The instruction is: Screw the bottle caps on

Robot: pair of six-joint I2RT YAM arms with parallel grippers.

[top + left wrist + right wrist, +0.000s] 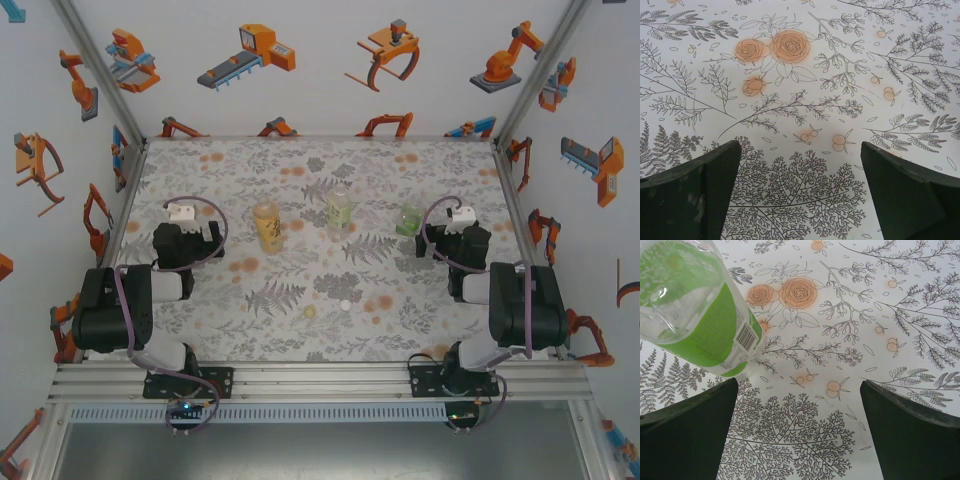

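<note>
Three small clear plastic bottles stand upright in a row across the middle of the floral-print tabletop (250, 335): the amber bottle with a yellow label (266, 226), the pale yellowish bottle (340, 212) and the green bottle (408, 220). You can read that spacing as deliberate, since each stands apart from its neighbours with room for fingers around it. The tiny round white cap (345, 304) and the pale yellow cap (310, 312) lie loose nearer the arm bases, well apart from the bottles, so you will likely have to pick them up first. Your left end effector (800, 165) and right end effector (797, 405) both stand spread, holding nothing. From overhead you get the row and the caps, though which necks are bare is too small to tell. The right wrist camera adds the green bottle's label and barcode close by, off to the upper left of its fingers. The left wrist camera looks down on printed leaves and roses.
</note>
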